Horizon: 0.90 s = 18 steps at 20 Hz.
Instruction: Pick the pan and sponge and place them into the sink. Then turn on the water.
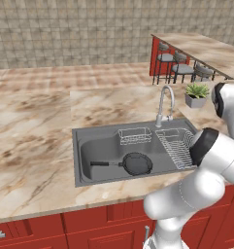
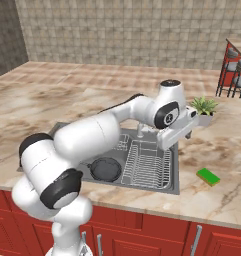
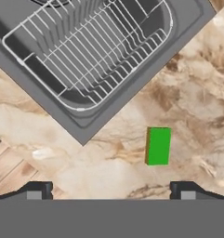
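The black pan (image 1: 136, 163) lies in the sink (image 1: 84, 132) with its handle pointing left; it also appears behind my arm in the right base view as the pan (image 2: 106, 169). On the marble counter right of the sink (image 2: 175, 186) sits the green sponge (image 2: 208, 176). My gripper (image 2: 188, 133) hangs open and empty above the sink's right edge, well above the counter. In the hand view the sponge (image 3: 158, 146) lies ahead of the gripper (image 3: 111, 191), slightly right of centre, to the right of the sink corner (image 3: 85, 132). No water shows at the faucet (image 1: 164, 104).
A ribbed draining rack (image 1: 179, 146) fills the sink's right part, and a small wire basket (image 1: 135, 135) sits at its back. A potted plant (image 2: 203, 109) stands behind the sponge. Bar stools (image 1: 179, 65) stand at a far counter.
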### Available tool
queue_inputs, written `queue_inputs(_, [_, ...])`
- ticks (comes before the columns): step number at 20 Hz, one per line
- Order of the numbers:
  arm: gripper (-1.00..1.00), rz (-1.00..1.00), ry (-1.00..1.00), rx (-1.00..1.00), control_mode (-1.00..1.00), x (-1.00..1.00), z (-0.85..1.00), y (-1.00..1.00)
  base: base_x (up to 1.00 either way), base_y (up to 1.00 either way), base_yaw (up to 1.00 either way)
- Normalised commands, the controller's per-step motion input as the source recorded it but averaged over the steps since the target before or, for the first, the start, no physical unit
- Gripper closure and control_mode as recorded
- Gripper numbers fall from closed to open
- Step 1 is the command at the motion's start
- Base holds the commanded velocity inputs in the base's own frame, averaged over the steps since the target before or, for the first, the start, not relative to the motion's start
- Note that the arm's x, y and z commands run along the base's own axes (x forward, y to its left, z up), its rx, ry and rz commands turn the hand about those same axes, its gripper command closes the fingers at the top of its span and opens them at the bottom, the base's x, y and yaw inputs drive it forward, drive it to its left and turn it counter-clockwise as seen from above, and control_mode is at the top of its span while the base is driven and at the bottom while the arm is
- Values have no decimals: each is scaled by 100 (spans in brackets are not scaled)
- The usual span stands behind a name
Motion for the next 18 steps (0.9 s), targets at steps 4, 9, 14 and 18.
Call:
queue_inputs(4, [-100,2,8,-3,-100,1,-21,-17,0,0,0])
queue_inputs(9, [-100,1,9,-1,-100,0,-17,-22,0,0,0])
queue_inputs(14, [-100,0,7,5,-100,0,-14,-31,0,0,0])
queue_inputs(18, [-100,-3,3,7,-100,0,-16,-20,0,0,0])
